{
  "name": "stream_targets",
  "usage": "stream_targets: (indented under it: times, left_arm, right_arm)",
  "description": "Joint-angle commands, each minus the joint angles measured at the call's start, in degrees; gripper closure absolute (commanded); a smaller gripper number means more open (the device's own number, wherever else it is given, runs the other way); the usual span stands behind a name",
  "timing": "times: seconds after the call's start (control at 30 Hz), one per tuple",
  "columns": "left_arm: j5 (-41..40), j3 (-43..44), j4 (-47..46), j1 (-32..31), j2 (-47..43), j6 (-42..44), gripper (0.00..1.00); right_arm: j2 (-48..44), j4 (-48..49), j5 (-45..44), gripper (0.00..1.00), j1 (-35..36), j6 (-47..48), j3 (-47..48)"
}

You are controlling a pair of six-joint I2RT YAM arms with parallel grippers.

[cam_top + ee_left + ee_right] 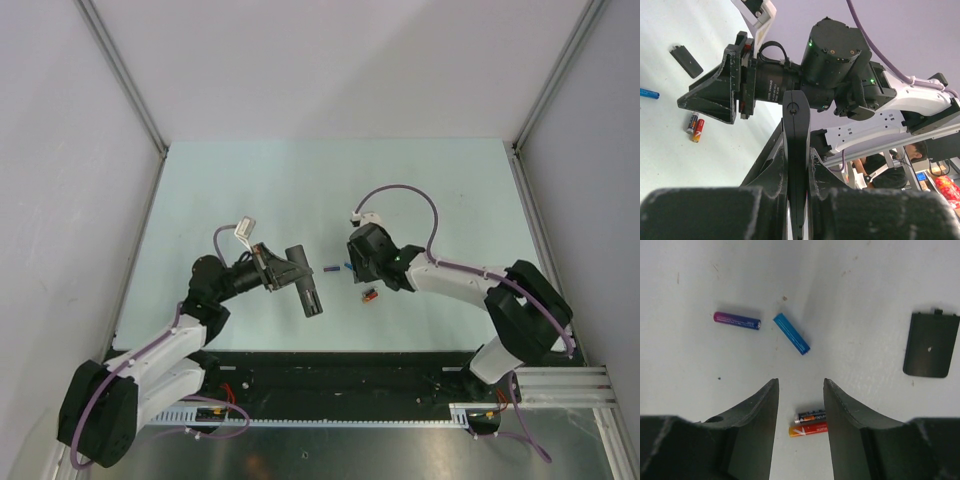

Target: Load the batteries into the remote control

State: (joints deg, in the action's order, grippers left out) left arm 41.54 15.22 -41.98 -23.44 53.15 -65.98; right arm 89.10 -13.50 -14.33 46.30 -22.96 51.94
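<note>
I held the remote control clenched in left jaws; right jaws, released, hung above the red-orange battery near it; pickup needed descent.

Blue battery and orange battery look glossy, remote control matt black plastic, table smooth.

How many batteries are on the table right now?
4. A purple battery and a blue battery lie apart; a dark battery and a red-orange battery lie paired by the open right gripper.
</note>
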Motion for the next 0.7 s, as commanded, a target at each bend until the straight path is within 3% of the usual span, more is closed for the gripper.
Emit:
stream_targets:
  times: [0.0,0.67]
  left_arm:
    - [-0.49,-0.37,-2.32,0.41,-1.47,-0.38,1.0]
    - [0.91,-0.46,-2.14,2.26,-2.34,-0.47,1.0]
  right_arm:
    - [1.69,3.65,1.14,0.55,0.36,2.39,4.13]
    - [15.83,2.25,6.5,0.49,2.12,7.31,18.71]
